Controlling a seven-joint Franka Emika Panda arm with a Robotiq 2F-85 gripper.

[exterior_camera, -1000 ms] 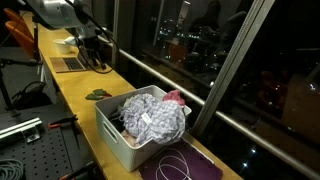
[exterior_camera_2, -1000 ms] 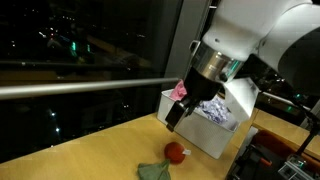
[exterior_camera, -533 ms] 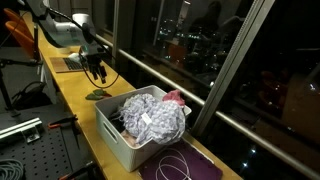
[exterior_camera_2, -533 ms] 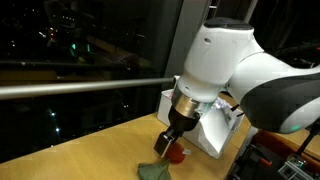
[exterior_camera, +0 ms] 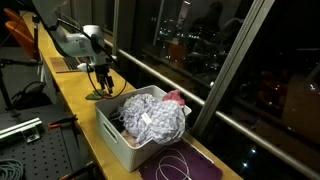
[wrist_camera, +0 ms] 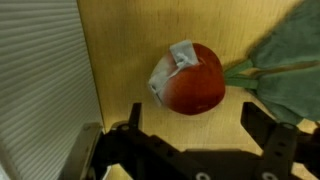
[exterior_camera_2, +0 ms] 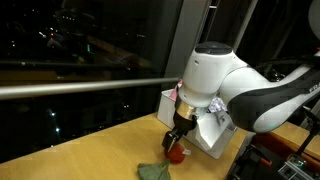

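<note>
A red round thing with a white label lies on the wooden counter, joined by stems to its green cloth leaves. My gripper hangs open just above it, one dark finger on each side and the red thing just ahead of the gap, held by neither. In both exterior views the gripper points straight down, close over the red thing and its green leaves. In the view from the bin's end the arm hides the red thing.
A white bin heaped with grey and pink laundry stands right beside the gripper; its ribbed wall fills one side of the wrist view. A purple mat with a white cable lies past the bin. A dark window runs along the counter.
The arm has swung over and come down over the red thing and its green leaves. The gripper has stayed open throughout.
</note>
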